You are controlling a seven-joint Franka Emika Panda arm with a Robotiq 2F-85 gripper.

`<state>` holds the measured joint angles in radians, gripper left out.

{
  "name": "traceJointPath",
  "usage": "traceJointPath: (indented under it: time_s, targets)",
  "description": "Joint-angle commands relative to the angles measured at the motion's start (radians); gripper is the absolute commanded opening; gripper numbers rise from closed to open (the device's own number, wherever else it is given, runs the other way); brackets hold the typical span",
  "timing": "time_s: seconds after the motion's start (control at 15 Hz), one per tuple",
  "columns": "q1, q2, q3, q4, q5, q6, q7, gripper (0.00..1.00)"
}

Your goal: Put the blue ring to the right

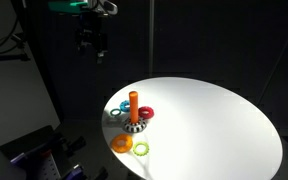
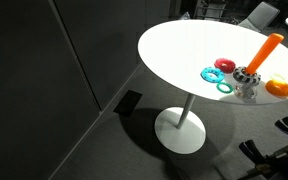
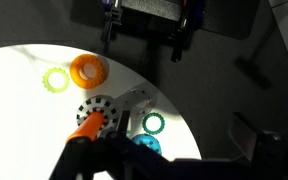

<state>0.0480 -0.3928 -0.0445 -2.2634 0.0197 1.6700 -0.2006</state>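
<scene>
The blue ring [image 2: 210, 74] lies flat on the round white table [image 2: 174, 50], next to a dark red ring [image 2: 225, 65] and a teal ring [image 2: 225, 87]. It also shows in the wrist view [image 3: 144, 145], partly hidden in shadow at the bottom edge, and plainly in both exterior views [image 1: 116, 108]. My gripper [image 1: 92, 48] hangs high above and to the side of the table, open and empty. In the wrist view its fingers [image 3: 144, 40] stand wide apart at the bottom, far from the rings.
An orange peg [image 2: 265, 50] stands in a checkered round base [image 2: 246, 80] beside the rings. An orange ring [image 3: 88, 70] and a yellow-green ring [image 3: 56, 80] lie further along. The table edge [image 3: 174, 120] is close to the teal ring [image 3: 153, 123].
</scene>
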Motion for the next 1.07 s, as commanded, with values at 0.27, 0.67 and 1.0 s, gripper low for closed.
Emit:
traceJointPath:
  time_s: [0.27,0.67,1.0]
  targets:
    - [-0.017,-0.048,0.009,-0.148,-0.016,0.228,0.018,1.0]
    - [-0.013,-0.014,0.004,-0.145,0.0,0.234,0.003,1.0]
    - [-0.016,0.003,0.007,-0.163,-0.001,0.279,0.02,1.0]
